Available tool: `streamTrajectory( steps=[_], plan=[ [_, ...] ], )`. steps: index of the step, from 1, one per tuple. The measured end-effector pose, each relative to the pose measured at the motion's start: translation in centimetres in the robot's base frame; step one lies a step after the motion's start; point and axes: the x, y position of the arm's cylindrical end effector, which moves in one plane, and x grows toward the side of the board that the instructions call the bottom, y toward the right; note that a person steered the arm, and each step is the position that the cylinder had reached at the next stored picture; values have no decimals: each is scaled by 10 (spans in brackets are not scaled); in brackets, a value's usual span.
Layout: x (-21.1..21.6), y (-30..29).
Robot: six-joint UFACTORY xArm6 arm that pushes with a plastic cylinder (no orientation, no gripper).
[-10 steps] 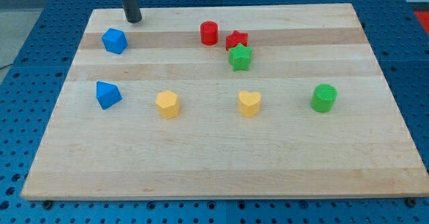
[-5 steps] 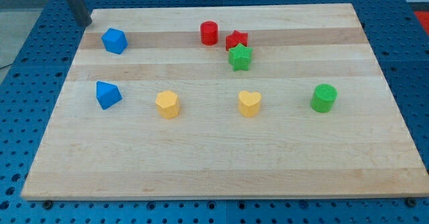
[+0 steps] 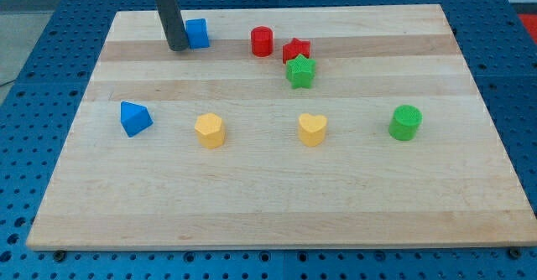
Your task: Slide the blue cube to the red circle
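Observation:
The blue cube (image 3: 197,33) sits near the board's top edge, left of centre. My tip (image 3: 177,47) rests on the board right against the cube's left side. The red circle (image 3: 263,41), a short red cylinder, stands to the cube's right, about a cube's width and a half away. The rod rises from my tip up out of the view's top.
A red star (image 3: 295,50) and a green star (image 3: 300,71) crowd just right of the red circle. A blue wedge-like block (image 3: 134,117), a yellow hexagon (image 3: 210,130), a yellow heart (image 3: 312,129) and a green cylinder (image 3: 405,122) lie across the middle of the wooden board (image 3: 277,204).
My tip swung out past the board's top left corner, then came back in behind the blue cube. The cube has slid right and slightly up, toward the red circle.

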Motion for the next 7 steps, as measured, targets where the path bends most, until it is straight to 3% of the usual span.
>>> streamTrajectory(
  steps=[2, 3, 6, 7],
  plan=[
    [-14, -59],
    [-33, -53],
    [-42, 78],
    [-42, 66]
  ],
)
